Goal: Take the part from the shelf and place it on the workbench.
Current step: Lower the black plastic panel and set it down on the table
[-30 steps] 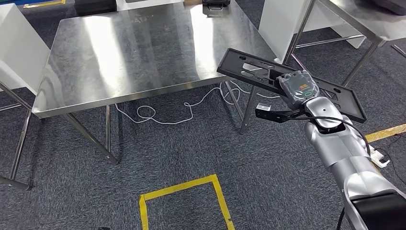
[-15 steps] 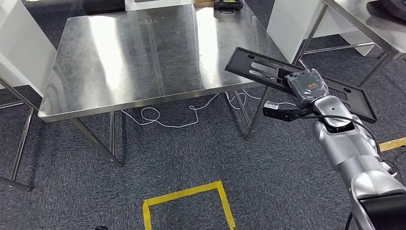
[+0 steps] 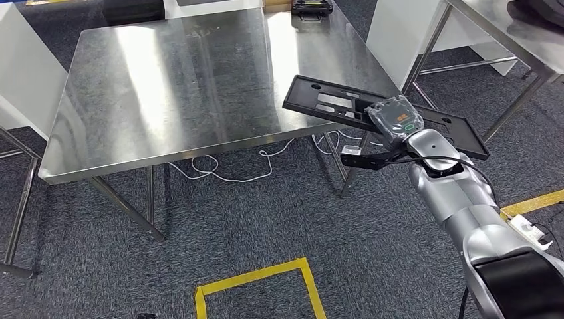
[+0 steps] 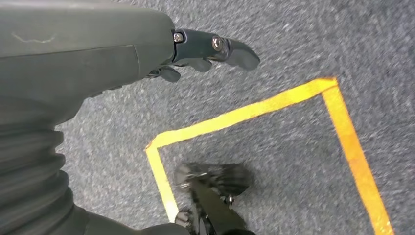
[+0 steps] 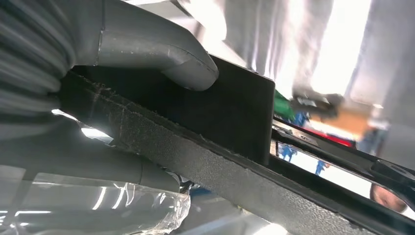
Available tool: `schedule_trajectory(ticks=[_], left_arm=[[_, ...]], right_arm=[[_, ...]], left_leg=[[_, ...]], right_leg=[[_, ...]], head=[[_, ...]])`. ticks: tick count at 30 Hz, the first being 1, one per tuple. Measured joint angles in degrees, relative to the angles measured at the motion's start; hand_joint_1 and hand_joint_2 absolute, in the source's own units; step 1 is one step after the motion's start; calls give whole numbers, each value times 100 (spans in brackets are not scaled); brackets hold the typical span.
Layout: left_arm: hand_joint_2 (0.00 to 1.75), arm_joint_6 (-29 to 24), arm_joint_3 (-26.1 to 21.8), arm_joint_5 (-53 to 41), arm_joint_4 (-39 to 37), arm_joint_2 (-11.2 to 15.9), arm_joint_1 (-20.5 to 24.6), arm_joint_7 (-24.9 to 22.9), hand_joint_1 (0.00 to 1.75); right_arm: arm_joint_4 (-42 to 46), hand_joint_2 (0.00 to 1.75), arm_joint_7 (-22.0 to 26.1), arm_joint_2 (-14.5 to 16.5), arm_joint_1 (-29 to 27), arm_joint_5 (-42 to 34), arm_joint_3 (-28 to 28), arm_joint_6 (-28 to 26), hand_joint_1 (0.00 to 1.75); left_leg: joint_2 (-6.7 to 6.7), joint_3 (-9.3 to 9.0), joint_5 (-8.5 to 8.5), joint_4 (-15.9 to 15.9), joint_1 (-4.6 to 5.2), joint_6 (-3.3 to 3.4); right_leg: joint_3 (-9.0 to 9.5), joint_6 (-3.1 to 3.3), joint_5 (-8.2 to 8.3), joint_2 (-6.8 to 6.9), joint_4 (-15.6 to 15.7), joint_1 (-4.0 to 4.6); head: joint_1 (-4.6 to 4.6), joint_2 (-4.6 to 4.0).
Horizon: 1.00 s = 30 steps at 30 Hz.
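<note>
Head view: white cable point(image 3: 226, 174) under workbench point(image 3: 173, 86); right hand point(image 3: 396, 118) holds part point(image 3: 319, 100).

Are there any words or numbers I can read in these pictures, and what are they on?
No text can be read.
Orange mark on the right hand: too small and blurred to read.
Black part, steel workbench: no lettering visible.

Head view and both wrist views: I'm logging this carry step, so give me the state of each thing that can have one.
black part: held, in the air, its far end over the workbench corner, not set down.
right hand: grips the black part, thumb pressed on it.
left hand: holds nothing, hangs over the carpet.
workbench: bare steel top, nothing placed on it near the part.
white cable: loose on the floor under the workbench.
</note>
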<state>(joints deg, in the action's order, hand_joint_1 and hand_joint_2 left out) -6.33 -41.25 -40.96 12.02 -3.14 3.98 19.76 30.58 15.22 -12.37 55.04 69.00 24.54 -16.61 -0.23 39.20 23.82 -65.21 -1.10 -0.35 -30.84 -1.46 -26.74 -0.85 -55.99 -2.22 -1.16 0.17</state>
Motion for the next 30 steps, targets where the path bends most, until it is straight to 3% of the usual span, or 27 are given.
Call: schedule_trajectory(ticks=[1, 3, 6, 7, 9, 11, 12, 13, 15, 16, 18, 22, 24, 26, 27, 28, 30], left_arm=[[175, -7, -7, 2, -11, -5, -5, 2, 0], [175, -11, -26, 6, -34, -9, -5, 8, 0], [175, -19, -47, 13, -31, 1, 0, 14, 0], [175, -26, -58, 18, -30, -2, -5, 11, 0], [175, -42, -92, 37, -31, -5, -29, 2, 0], [175, -62, -125, 58, -34, -5, -69, -3, 0], [175, -72, -134, 66, -36, -9, -91, -3, 0], [175, -76, -139, 68, -38, -15, -109, 0, 0], [175, -78, -142, 68, -43, -38, -125, 15, 0], [175, -78, -143, 68, -48, -54, -125, 26, 0], [175, -81, -148, 69, -58, -73, -126, 42, 0], [175, -91, -163, 71, -58, -46, -108, 65, 0], [175, -92, -181, 67, -64, -45, -106, 63, 0], [175, -89, -207, 59, -69, -34, -110, 45, 0], [175, -87, -219, 57, -69, -28, -111, 36, 0], [175, -86, -230, 52, -69, -21, -111, 31, 0], [175, -86, -245, 40, -72, -15, -114, 28, 0]], right_arm=[[-24, 175, 19, 63, 86, -10, 26, 29, 175], [-66, 175, 32, 150, 230, -22, 69, 73, 175], [-100, 175, 62, 224, 328, -62, 116, 79, 175], [-118, 175, 74, 251, 340, -83, 130, 85, 175], [-183, 175, 89, 301, 348, -109, 155, 127, 175], [-267, 175, 109, 339, 337, -114, 181, 168, 175], [-300, 175, 123, 356, 335, -116, 195, 176, 175], [-324, 175, 138, 369, 340, -118, 209, 176, 175], [-356, 175, 167, 381, 371, -124, 235, 171, 175], [-372, 175, 180, 385, 392, -127, 246, 167, 175], [-414, 175, 205, 403, 438, -145, 266, 152, 175], [-493, 175, 269, 460, 549, -198, 309, 83, 175], [-542, 175, 257, 504, 548, -213, 327, 50, 175], [-609, 175, 234, 538, 507, -225, 357, 45, 175], [-637, 175, 227, 546, 491, -240, 377, 59, 175], [-654, 175, 224, 546, 491, -269, 391, 80, 175], [-674, 175, 224, 539, 565, -363, 403, 145, 175]], left_leg=[[6, -93, -168, 290, -9, -25], [-1, -179, -130, 497, 20, 9], [-26, -268, -5, 647, 37, 202], [-41, -302, 4, 675, 42, 267], [-65, -352, 37, 698, 60, 371], [-90, -398, 75, 698, 100, 422], [-105, -428, 95, 698, 133, 441], [-119, -461, 117, 698, 170, 454], [-142, -516, 161, 697, 229, 470], [-151, -528, 182, 694, 254, 464], [-155, -530, 217, 690, 268, 433], [-119, -529, 377, 586, 264, 326], [-96, -368, 678, 76, 219, 252], [-89, -42, 925, -619, 131, 152], [-78, 88, 890, -787, 76, 83], [-60, 142, 735, -754, 17, 7], [-7, 0, 175, -122, -118, -180]], right_leg=[[24, -32, -22, -8, 7, 11], [16, -84, -41, -17, 21, 51], [-78, -150, -156, 23, -129, 77], [-201, -146, -264, 46, -371, 80], [-623, -110, -537, 77, -1163, 76], [-1009, -110, -634, 80, -1756, 92], [-1081, -119, -534, 80, -1761, 113], [-1047, -121, -330, 79, -1519, 145], [-830, -66, 167, 83, -703, 241], [-705, -17, 319, 92, -359, 278], [-564, 63, 397, 103, -72, 299], [-406, 132, 376, 90, 106, 148], [-261, 183, 357, 85, 194, 100], [-147, 195, 303, 81, 215, 76], [-104, 174, 268, 78, 211, 57], [-65, 135, 229, 73, 205, 29], [10, 24, 135, 59, 166, -38]], head=[[-9, 0], [-31, 0], [-28, 0], [-23, 0], [-11, 0], [-1, 0], [2, 0], [4, 0], [4, 0], [-2, 0], [-8, 0], [-12, 0], [-30, 0], [-36, 0], [-35, 0], [-35, 0], [-38, 0]])
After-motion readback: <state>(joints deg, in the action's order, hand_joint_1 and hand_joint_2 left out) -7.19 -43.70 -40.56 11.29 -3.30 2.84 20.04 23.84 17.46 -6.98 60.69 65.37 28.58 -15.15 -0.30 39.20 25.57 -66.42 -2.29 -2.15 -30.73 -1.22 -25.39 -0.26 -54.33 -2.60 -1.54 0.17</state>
